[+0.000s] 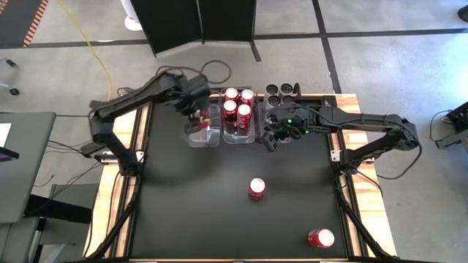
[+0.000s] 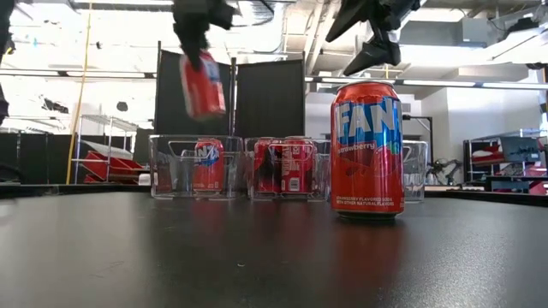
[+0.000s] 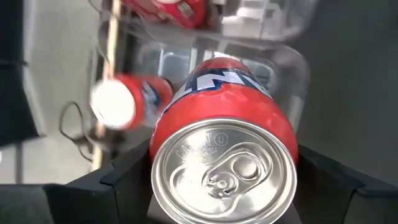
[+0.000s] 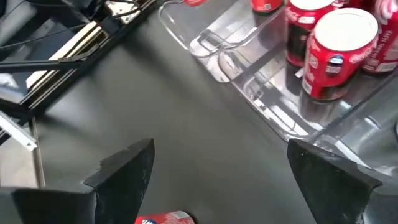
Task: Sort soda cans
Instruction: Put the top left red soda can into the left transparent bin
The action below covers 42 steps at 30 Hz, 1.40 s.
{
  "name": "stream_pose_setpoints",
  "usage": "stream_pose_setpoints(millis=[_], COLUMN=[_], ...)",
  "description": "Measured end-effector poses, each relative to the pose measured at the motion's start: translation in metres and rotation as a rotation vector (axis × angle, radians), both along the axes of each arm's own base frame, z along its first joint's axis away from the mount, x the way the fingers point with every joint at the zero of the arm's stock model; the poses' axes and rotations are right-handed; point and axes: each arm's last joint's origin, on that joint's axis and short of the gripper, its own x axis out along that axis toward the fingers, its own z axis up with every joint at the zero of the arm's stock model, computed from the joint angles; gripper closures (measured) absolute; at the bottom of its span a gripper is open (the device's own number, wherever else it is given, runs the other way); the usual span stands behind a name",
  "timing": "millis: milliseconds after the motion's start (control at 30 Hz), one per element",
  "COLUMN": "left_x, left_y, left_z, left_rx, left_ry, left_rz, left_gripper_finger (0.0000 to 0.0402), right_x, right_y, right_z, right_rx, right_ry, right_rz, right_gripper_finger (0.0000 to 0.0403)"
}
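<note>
1. Two grippers are showing: my left gripper (image 1: 196, 117) is hanging above the left clear bin (image 1: 202, 136) at the far side of the table, and its fingers are clamping a red soda can (image 2: 202, 84), which is tilting in the air over that bin.
2. I am looking past the silver top of the held can in the left wrist view; another red can (image 3: 127, 102) is standing in the bin below it.
3. My right gripper (image 1: 272, 136) is hovering just right of the middle bin (image 1: 239, 136), with its fingers (image 4: 127, 168) standing wide apart and holding nothing.
4. Four red cans (image 1: 238, 104) are standing upright together in the middle bin.
5. Dark cans (image 1: 281, 90) are sitting in a cluster at the far edge, just beyond my right arm.
6. One red strawberry can (image 1: 257, 188) is standing upright near the middle of the black table (image 1: 190, 212), well apart from both grippers.
7. One more red can (image 1: 320, 238) is lying on its side near the front right corner.
</note>
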Motion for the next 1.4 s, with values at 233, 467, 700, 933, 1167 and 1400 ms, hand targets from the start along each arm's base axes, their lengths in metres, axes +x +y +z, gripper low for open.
stream_pose_setpoints(millis=[233,467,700,933,1167,1400], left_x=[0.023,0.028,0.039,0.047,0.05,0.053], left_y=[0.052,0.087,0.103,0.109,0.115,0.122], left_z=[-0.031,-0.052,-0.071,-0.09,-0.1,-0.109], left_rx=[0.002,0.015,0.05,0.029,0.026,0.034], left_ry=[0.05,0.058,0.077,0.121,0.135,0.118], left_rz=[-0.013,-0.017,-0.015,-0.011,-0.02,0.031], left_gripper_finger=[0.011,0.011,0.011,0.011,0.011,0.0099], right_x=[-0.005,-0.007,-0.008,-0.008,-0.008,-0.009], right_y=[0.014,0.028,0.027,0.023,0.024,0.024], right_z=[-0.007,-0.009,-0.009,-0.009,-0.01,-0.01], right_rx=[0.048,0.043,0.043,0.04,0.033,0.028], right_ry=[0.087,0.119,0.123,0.124,0.132,0.145], right_rz=[-0.057,-0.061,-0.066,-0.077,-0.069,-0.063], right_gripper_finger=[0.002,0.002,0.002,0.002,0.002,0.002])
